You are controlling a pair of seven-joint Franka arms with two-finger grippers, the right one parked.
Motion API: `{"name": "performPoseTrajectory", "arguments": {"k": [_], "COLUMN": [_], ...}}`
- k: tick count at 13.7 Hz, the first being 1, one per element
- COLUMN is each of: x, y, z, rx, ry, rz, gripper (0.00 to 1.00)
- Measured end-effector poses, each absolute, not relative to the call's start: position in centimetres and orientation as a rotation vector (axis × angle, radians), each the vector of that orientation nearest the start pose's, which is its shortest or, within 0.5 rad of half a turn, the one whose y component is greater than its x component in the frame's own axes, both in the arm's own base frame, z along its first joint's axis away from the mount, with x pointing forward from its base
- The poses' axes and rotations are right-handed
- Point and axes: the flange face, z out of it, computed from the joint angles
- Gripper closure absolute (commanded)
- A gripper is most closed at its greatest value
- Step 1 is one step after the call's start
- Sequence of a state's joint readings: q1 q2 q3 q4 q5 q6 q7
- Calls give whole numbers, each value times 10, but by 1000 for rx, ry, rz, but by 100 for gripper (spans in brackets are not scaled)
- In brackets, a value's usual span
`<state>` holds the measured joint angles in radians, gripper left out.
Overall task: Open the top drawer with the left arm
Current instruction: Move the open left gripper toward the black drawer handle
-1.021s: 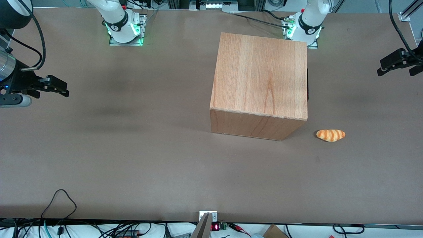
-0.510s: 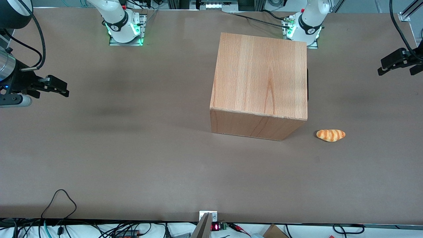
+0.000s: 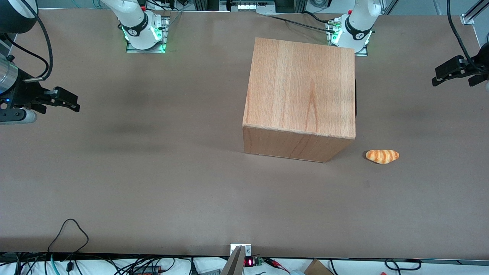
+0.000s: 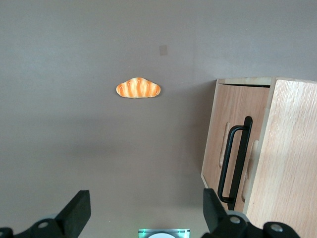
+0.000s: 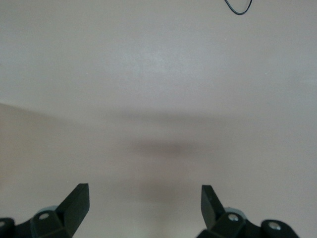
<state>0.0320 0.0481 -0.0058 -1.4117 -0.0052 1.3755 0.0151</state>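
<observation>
The wooden cabinet (image 3: 301, 86) stands on the table with its plain top showing. Its front faces the working arm's end of the table, and only a black sliver of the handle (image 3: 355, 97) shows in the front view. In the left wrist view the front panel (image 4: 222, 134) with its black handle (image 4: 237, 157) sits flush; the top drawer is shut. My left gripper (image 3: 439, 75) hangs above the table toward the working arm's end, well apart from the cabinet's front. Its fingers stand wide open and empty (image 4: 146, 210).
A small orange bread roll (image 3: 382, 156) lies on the table nearer to the front camera than the cabinet's front corner; it also shows in the left wrist view (image 4: 138, 89). The arm bases (image 3: 351, 32) stand at the table's edge farthest from the camera.
My left gripper has shifted a little toward the cabinet and slightly away from the front camera. The cabinet and roll have not moved.
</observation>
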Motion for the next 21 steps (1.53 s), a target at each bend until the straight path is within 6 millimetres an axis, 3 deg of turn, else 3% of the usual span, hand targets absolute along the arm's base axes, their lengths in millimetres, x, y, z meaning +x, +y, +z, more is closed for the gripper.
{"name": "performPoseTrajectory", "arguments": {"k": [12,15,21], "x": [549,550,554], "y": [-6,-23,-46], "z": [642,624,566], "rx": [-3144,-3159,-3232], "ry": [44,89,125], "rz": [182,227,301], "gripper": [0,0,0]}}
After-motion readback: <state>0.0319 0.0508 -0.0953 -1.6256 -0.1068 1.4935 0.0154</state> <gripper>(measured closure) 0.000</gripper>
